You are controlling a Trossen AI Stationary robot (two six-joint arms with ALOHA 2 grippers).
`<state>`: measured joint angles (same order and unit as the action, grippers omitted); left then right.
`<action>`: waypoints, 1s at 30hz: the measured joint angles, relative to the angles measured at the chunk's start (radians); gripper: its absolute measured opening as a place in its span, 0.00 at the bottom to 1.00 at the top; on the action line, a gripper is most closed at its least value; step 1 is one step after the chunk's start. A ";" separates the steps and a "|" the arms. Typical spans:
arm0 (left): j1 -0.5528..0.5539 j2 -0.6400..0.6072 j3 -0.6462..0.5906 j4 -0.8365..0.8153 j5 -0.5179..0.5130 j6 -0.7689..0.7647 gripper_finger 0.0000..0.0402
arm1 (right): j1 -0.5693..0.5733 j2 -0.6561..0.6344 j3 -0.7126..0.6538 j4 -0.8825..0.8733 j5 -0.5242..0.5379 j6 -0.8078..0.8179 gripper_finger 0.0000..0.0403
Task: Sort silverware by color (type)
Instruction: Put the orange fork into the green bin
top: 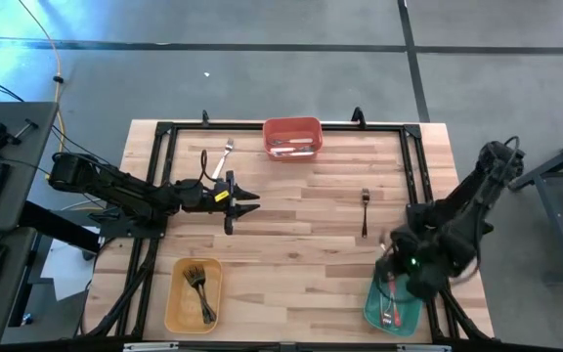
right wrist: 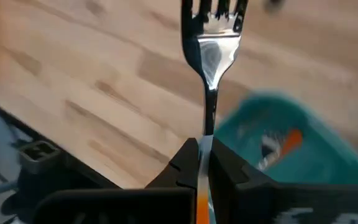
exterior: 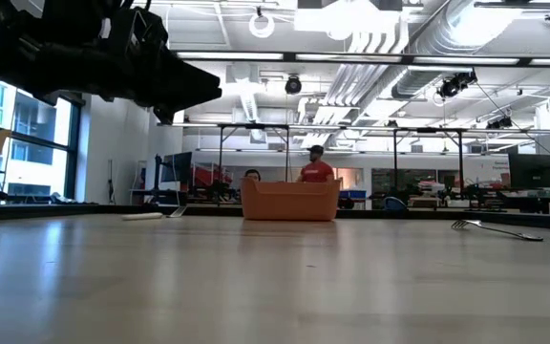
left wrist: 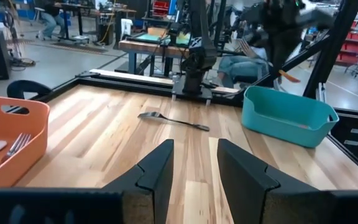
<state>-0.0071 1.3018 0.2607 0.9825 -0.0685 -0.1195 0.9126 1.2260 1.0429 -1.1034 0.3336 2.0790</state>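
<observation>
On the desk (top: 291, 235), my right hand (right wrist: 204, 163) hangs over the green bin (top: 391, 305) at the near right corner, pinching a red-handled fork (right wrist: 211, 46) by its handle. Released too soon, it could miss. My left hand (left wrist: 194, 165), fingers narrowly apart and empty, waits mid-left.

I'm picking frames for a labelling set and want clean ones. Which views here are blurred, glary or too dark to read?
Right wrist view: the green bin and table are smeared, while the held fork stays sharp. Low view: the left arm is a near-black silhouette against bright ceiling lights. High view: evenly lit. Left wrist view: sharp, with the black-handled fork clear.
</observation>
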 joint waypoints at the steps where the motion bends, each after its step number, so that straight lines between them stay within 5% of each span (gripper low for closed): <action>1: 0.000 0.000 0.000 -0.001 0.000 0.000 0.29 | 0.031 0.018 -0.008 0.006 -0.009 0.053 0.00; 14: 0.023 0.000 0.000 -0.032 -0.043 -0.037 0.29 | 0.131 0.277 -0.027 0.174 -0.234 0.172 0.00; 30: 0.118 -0.007 0.014 -0.152 -0.018 -0.094 0.29 | 0.128 0.347 -0.043 0.227 -0.326 0.189 0.03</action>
<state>0.1106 1.2949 0.2748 0.8303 -0.0868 -0.2137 1.0405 1.5730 0.9998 -0.8766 0.0079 2.2676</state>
